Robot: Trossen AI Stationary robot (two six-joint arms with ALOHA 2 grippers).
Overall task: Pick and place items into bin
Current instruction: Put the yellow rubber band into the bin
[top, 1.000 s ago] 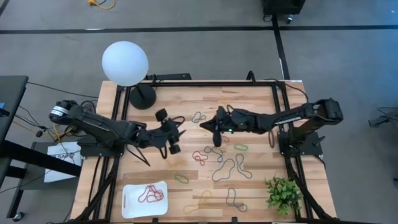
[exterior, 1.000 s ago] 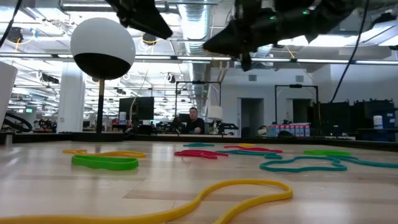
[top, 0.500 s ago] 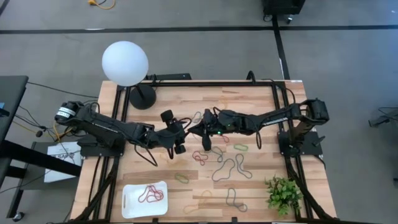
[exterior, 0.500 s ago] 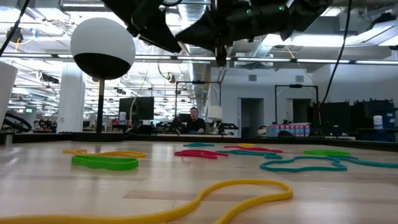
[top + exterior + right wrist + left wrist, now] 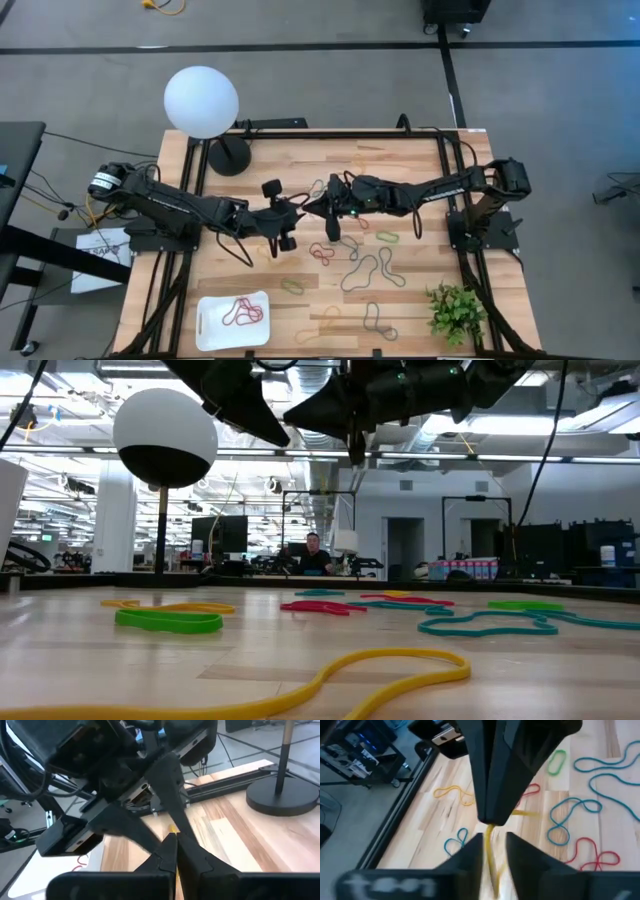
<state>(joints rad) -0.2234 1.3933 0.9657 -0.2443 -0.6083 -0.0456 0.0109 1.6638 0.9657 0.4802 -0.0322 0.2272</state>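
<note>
Grippers meeting above mid-table, bands spread around them

The left gripper (image 5: 300,212) and right gripper (image 5: 333,228) sit tip to tip over the table (image 5: 400,160); most rubber-band loops (image 5: 362,270) lie beyond the right gripper toward the near edge; the bin (image 5: 234,320), bands inside, lies nearer the left gripper, well apart from it; the lamp (image 5: 203,102) stands behind the left gripper.

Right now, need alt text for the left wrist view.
The left gripper and the right gripper meet tip to tip over a wooden table, a yellow rubber band strung between them. Blue, red, green and yellow rubber bands lie loose on the wood beyond.
</note>
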